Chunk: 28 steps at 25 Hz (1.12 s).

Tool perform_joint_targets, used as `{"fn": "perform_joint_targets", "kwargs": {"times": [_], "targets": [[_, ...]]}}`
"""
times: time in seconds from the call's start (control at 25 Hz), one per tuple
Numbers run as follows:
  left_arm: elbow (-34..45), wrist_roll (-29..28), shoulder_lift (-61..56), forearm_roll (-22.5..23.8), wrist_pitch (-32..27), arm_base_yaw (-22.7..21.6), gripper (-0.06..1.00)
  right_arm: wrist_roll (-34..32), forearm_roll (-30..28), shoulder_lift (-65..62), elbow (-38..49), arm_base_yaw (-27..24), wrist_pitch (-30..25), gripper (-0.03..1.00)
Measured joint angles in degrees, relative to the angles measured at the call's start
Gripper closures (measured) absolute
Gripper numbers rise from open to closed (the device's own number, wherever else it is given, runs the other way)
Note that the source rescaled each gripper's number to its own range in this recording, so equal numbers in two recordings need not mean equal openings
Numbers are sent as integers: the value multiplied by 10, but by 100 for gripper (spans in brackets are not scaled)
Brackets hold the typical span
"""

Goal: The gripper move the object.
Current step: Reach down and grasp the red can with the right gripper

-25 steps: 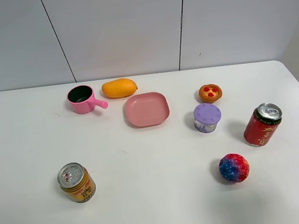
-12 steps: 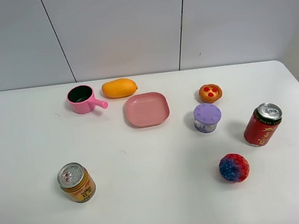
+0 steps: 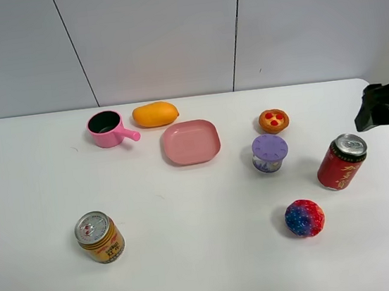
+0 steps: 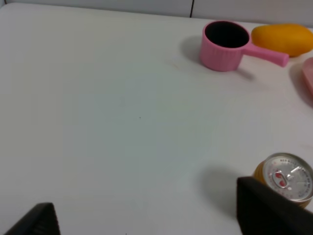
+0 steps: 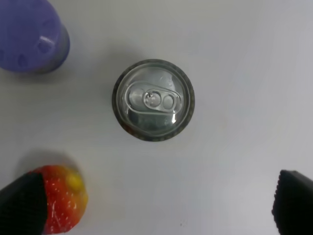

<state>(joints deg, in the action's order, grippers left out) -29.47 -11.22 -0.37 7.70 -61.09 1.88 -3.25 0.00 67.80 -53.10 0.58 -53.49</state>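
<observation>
The red can [image 3: 341,163] with gold lettering and a silver pull-tab top stands upright on the white table at the right. My right gripper [image 3: 378,105], black and bulky, hangs above and just behind the can at the right edge. In the right wrist view the can's top [image 5: 153,100] shows from straight above, and the right gripper [image 5: 156,208] is open with its fingertips [image 5: 19,203] wide apart and holds nothing. My left gripper [image 4: 151,220] is open and empty over the table; it is out of the exterior view.
A shorter gold can [image 3: 100,236] stands front left, beside my left fingertip [image 4: 269,210]. A pink pot [image 3: 107,128], a mango [image 3: 155,113] and a pink plate [image 3: 191,142] lie at the back. A tart [image 3: 274,120], a purple container [image 3: 270,152] and a red-blue ball [image 3: 304,218] are near the red can.
My right arm has come into the exterior view from the right edge and now hangs near the red can. No object has moved.
</observation>
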Motion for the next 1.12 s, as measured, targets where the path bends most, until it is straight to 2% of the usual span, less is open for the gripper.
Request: {"fn": "perform_joint_targets", "kwargs": {"times": [0.48,1.0,1.04,1.08,1.12], "targets": [[0,0,0,0,0,0,-6,0,0,131,0,0,85,-3],[0,0,0,0,0,0,-6,1,-4,266,0,0,127,-3],[0,0,0,0,0,0,-6,1,-4,274,0,0,129,-1],[0,0,0,0,0,0,-6,1,-4,280,0,0,130,6],[0,0,0,0,0,0,-6,1,-4,284,0,0,131,19]]}}
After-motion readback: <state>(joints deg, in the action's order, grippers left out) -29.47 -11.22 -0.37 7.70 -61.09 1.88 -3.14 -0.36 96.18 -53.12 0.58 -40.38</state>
